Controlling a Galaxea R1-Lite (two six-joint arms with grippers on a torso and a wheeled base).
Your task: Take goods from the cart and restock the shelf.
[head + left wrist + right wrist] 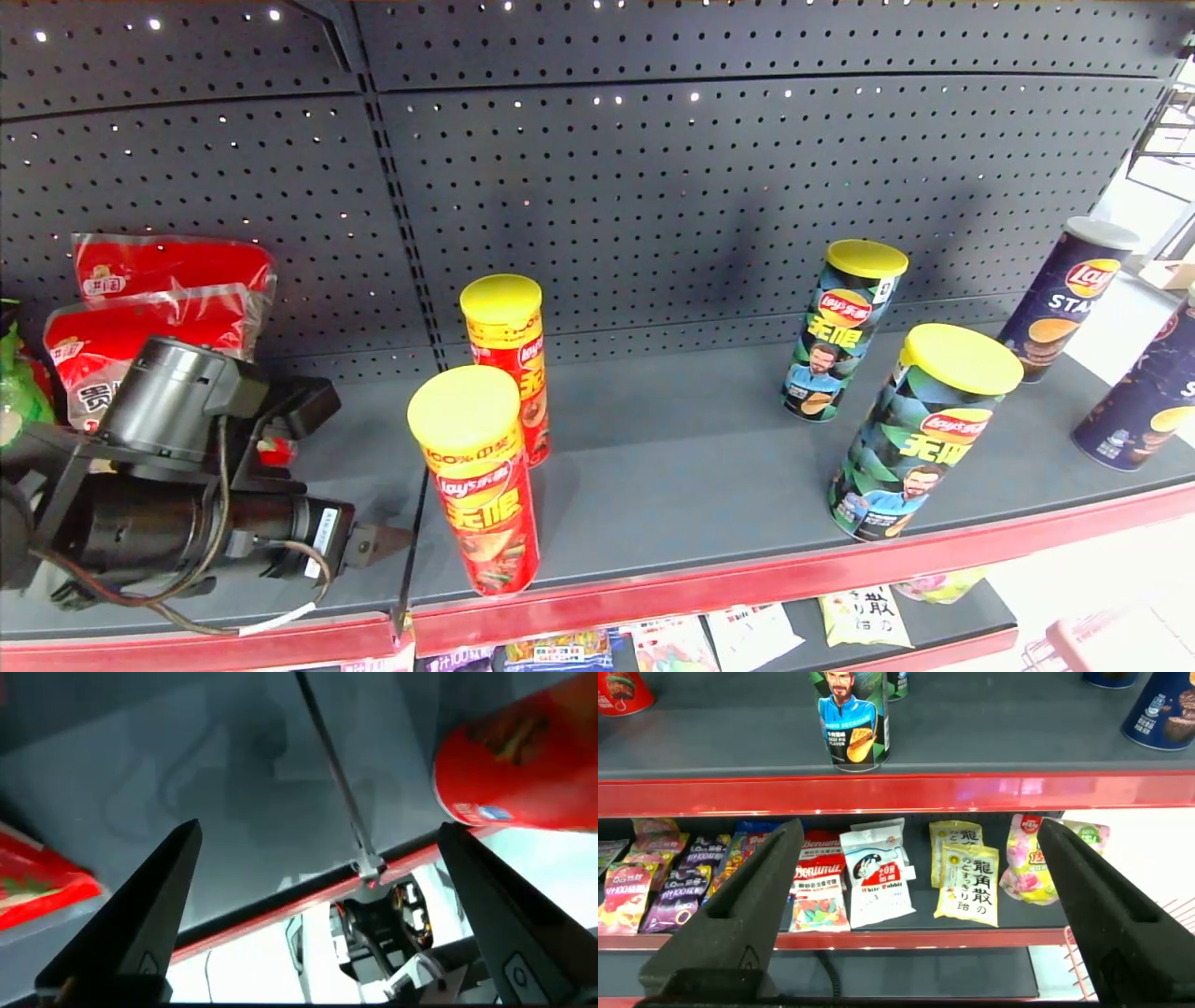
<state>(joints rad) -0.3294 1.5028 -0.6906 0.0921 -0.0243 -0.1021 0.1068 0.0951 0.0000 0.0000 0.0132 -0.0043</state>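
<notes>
Two red chip cans with yellow lids stand on the grey shelf [672, 467], one at the front [476, 476] and one behind it [509, 364]. My left gripper [378, 541] hovers low over the shelf just left of the front red can [523, 765]. It [320, 831] is open and holds nothing. Two green cans [845, 327] [924, 429] stand to the right. My right gripper [920, 826] is open and empty, off the shelf's red front edge [971, 793], below the front green can [853, 723].
Dark blue cans [1064, 299] [1144, 392] stand at the shelf's right end. Red snack bags [149, 308] lean on the pegboard behind my left arm. Bagged snacks [878, 873] line the lower shelf. Bare shelf lies between the red and green cans.
</notes>
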